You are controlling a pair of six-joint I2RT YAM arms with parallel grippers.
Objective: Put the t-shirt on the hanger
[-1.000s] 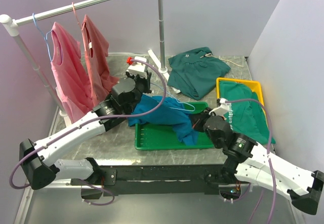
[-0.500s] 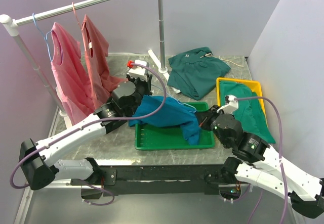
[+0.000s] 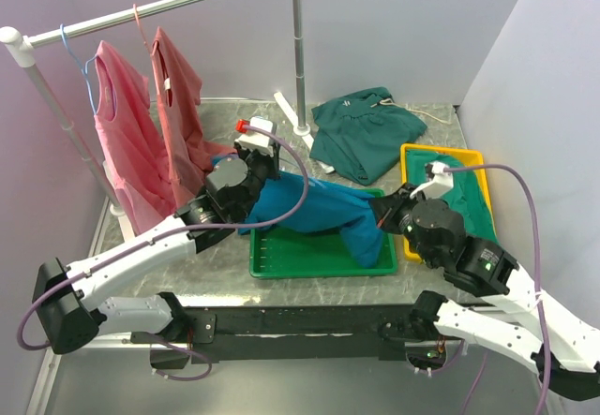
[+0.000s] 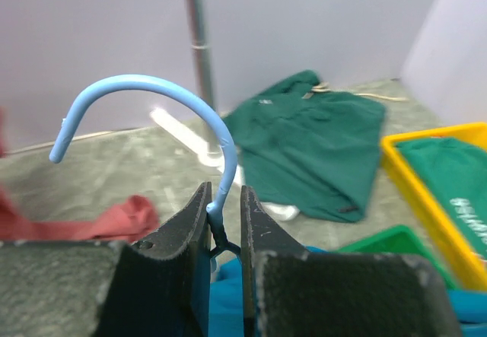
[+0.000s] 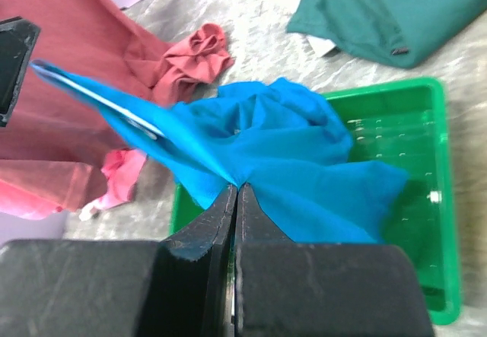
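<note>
The teal-blue t-shirt (image 3: 319, 211) hangs stretched between my two grippers above the green tray (image 3: 281, 258). My left gripper (image 3: 234, 167) is shut on the neck of the light-blue wire hanger (image 4: 152, 81). In the left wrist view the hook curls up and left from between the fingers (image 4: 224, 192). The hanger's arms are hidden inside the shirt. My right gripper (image 3: 377, 211) is shut on a pinch of the t-shirt (image 5: 304, 170), its jaws (image 5: 237, 189) pressed tight together on the fabric, which fans out to the left and right.
Two pink tops (image 3: 117, 134) hang on hangers from the rail (image 3: 159, 5) at the back left. The rail's right pole (image 3: 298, 50) stands behind the tray. A dark green shirt (image 3: 361, 129) lies at the back. A yellow tray (image 3: 410, 155) at right holds another green shirt.
My right gripper has drawn its pinch of the shirt rightward and up, pulling the fabric taut across the tray. The left gripper has held the hanger almost still.
</note>
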